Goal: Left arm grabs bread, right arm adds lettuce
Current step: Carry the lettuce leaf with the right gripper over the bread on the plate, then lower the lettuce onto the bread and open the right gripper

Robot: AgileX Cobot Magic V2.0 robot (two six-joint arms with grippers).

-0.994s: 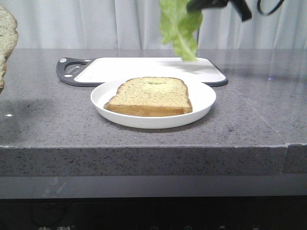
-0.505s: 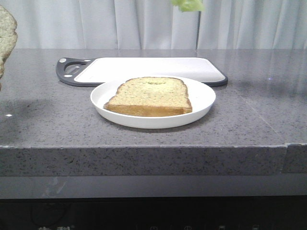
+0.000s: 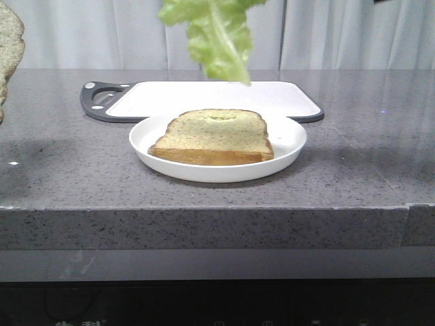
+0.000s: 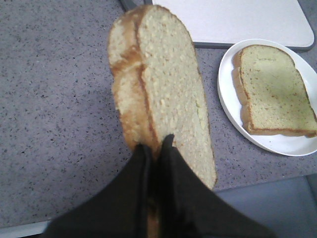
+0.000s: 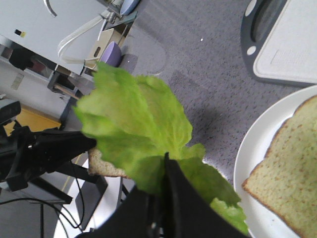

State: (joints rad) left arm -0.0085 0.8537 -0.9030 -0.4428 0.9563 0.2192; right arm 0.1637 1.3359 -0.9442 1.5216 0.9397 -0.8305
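We have the thick golden-crusted toast slice (image 4: 163,99) pinched at one edge between the closed black wedge fingers of our left gripper (image 4: 154,148), held in the air beside the white round plate (image 4: 277,144). Our right gripper (image 5: 161,198) is clamped on the ruffled bright green lettuce leaf (image 3: 214,34), which dangles above the plate. The leaf looks light, limp and tearable, best held by its rib; the bread seems soft and crushable
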